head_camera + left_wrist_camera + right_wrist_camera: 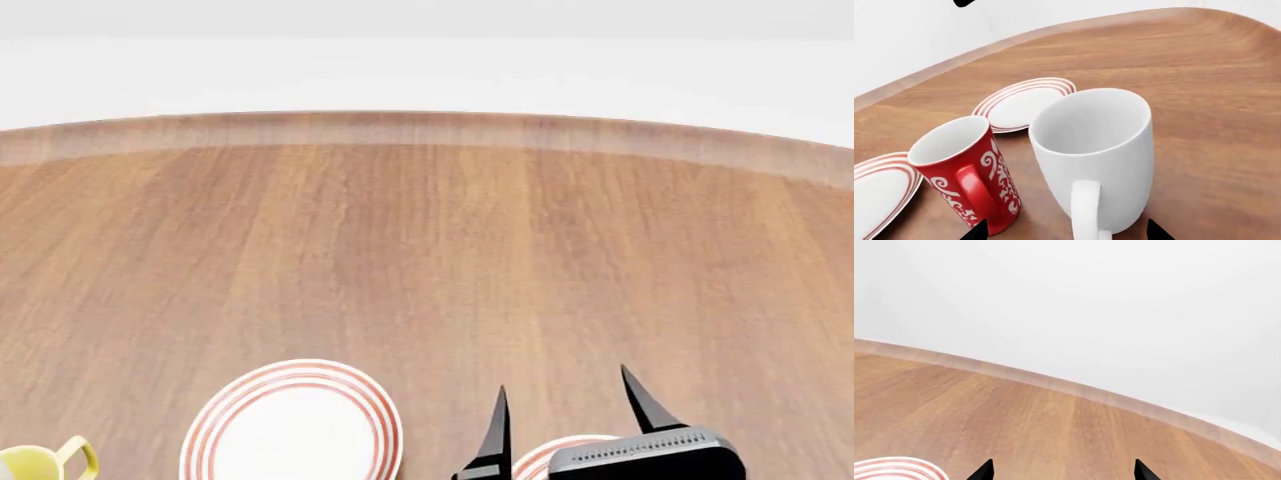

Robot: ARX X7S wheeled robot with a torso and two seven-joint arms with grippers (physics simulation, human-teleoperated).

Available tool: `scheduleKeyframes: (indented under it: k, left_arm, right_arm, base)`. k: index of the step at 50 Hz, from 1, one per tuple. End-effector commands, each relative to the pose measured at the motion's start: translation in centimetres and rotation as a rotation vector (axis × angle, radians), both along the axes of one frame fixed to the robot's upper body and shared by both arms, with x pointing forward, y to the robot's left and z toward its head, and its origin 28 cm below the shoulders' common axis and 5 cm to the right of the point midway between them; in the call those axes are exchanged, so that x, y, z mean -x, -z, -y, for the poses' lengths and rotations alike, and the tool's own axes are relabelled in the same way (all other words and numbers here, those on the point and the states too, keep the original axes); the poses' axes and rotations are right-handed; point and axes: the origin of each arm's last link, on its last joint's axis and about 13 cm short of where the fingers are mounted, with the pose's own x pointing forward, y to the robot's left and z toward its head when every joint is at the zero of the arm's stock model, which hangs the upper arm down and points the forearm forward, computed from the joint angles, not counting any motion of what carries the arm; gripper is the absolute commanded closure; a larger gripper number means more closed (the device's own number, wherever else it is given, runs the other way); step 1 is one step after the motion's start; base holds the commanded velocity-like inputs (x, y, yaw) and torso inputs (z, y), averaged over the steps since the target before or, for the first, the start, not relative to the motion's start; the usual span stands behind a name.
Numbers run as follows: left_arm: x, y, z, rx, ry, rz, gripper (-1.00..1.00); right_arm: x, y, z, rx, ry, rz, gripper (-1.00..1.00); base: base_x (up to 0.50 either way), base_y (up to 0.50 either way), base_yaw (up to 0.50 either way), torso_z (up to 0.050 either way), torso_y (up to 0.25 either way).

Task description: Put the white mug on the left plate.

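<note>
The white mug (pixel 1094 155) stands upright on the wooden table, its handle (pixel 1085 210) facing the left wrist camera. My left gripper (pixel 1067 232) is open, one fingertip on each side of the mug's lower body and handle, without touching it. The left gripper and the white mug are out of the head view. The left plate (pixel 291 425), white with red rings, lies flat near the head view's bottom. My right gripper (pixel 567 395) is open and empty above the right plate (pixel 554 458); it also shows in the right wrist view (pixel 1062 471).
A red mug with white marks (pixel 967 175) stands close beside the white mug. Two ringed plates show in the left wrist view, one behind the mugs (pixel 1024 102) and one beside the red mug (pixel 881 190). A yellow-handled mug (pixel 47 462) sits left of the left plate. The table's curved edge (pixel 427 125) lies far ahead.
</note>
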Motion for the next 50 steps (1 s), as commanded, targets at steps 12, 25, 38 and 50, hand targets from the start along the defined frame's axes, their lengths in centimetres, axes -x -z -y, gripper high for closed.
scheduleKeyframes:
  k: [12,25,38,50]
  left_arm:
    - [-0.2,0.7,0.4,0.018,0.006,-0.024,-1.00]
    - [-0.4,1.0,0.5,0.020,0.004,-0.027,-1.00]
    - [-0.7,1.2,0.5,0.025,-0.003,-0.031,-1.00]
    - [-0.7,1.4,0.8,0.023,0.004,-0.032,-1.00]
  right_arm:
    - [0.0,-0.1,0.0,0.002,-0.001,0.001,-1.00]
    - [-0.1,0.0,0.0,0.002,-0.002,0.000,-1.00]
    - [-0.1,-0.1,0.0,0.002,0.001,0.002,-1.00]
    - [-0.1,-0.1,0.1,-0.002,0.004,0.002,-1.00]
  base:
    - [0.00,0.00,0.00,0.000,0.000]
    - [0.00,0.00,0.00,0.000,0.000]
    - [0.00,0.00,0.00,0.000,0.000]
    - [0.00,0.00,0.00,0.000,0.000]
